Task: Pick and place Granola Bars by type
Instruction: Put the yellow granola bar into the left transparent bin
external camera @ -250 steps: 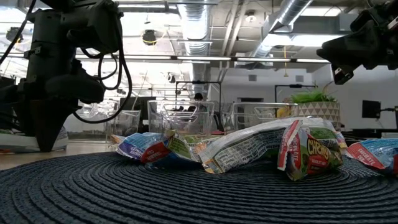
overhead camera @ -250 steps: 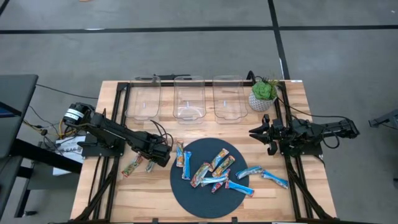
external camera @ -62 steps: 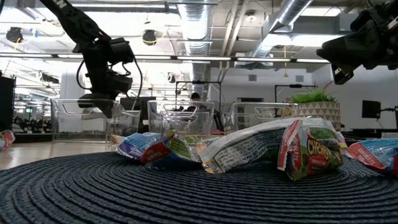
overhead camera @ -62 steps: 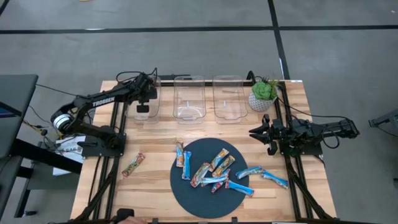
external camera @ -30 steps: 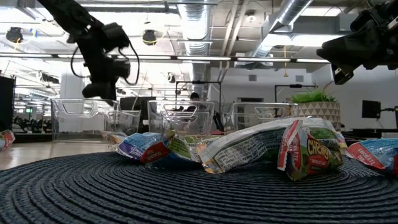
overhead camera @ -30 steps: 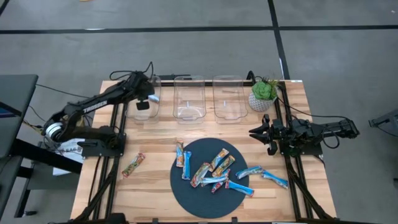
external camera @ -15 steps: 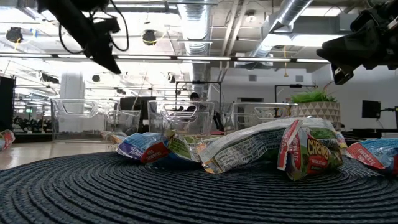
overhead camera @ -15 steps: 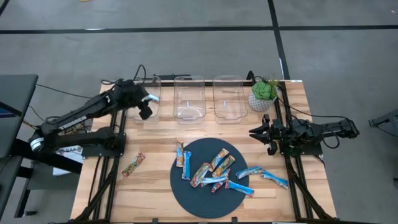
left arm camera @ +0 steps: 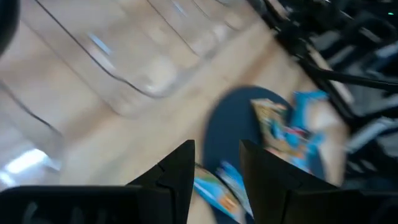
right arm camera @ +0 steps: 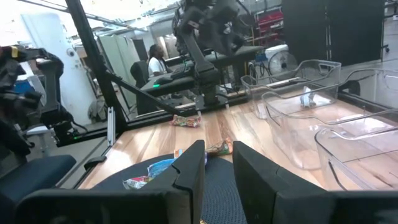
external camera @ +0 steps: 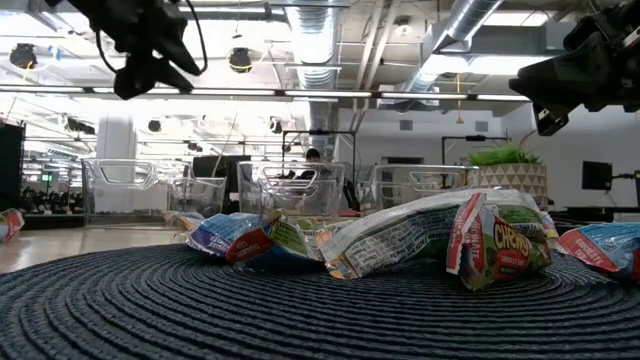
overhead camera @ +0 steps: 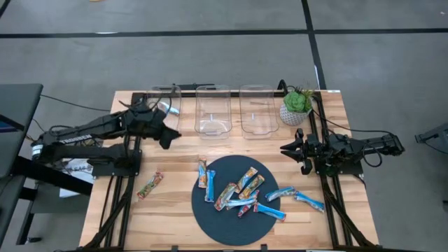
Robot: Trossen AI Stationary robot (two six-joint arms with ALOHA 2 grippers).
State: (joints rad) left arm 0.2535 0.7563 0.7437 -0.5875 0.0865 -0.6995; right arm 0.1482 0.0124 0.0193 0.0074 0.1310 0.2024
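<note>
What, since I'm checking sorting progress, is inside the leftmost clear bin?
One blue-wrapped granola bar shows in the leftmost bin. The left gripper and its arm cover the bin's near part, so anything lying there is hidden.

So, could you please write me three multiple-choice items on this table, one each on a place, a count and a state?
1. Where does the lone multicoloured granola bar in a shiny wrapper lie?
A. In the middle bin
B. On bare wood beside the round dark woven mat
C. Against the plant pot

2. How many clear plastic bins stand along the far edge?
A. Two
B. Five
C. Three

3. How is the left gripper?
A. Open, holding nothing
B. Clamped on a blue bar
C. Resting inside a bin

Answers:
1 B: the lone multicoloured granola bar lies off the round dark woven mat.
2 C: the clear plastic bins form a row of three.
3 A: the left gripper shows an empty gap between its fingers.
</note>
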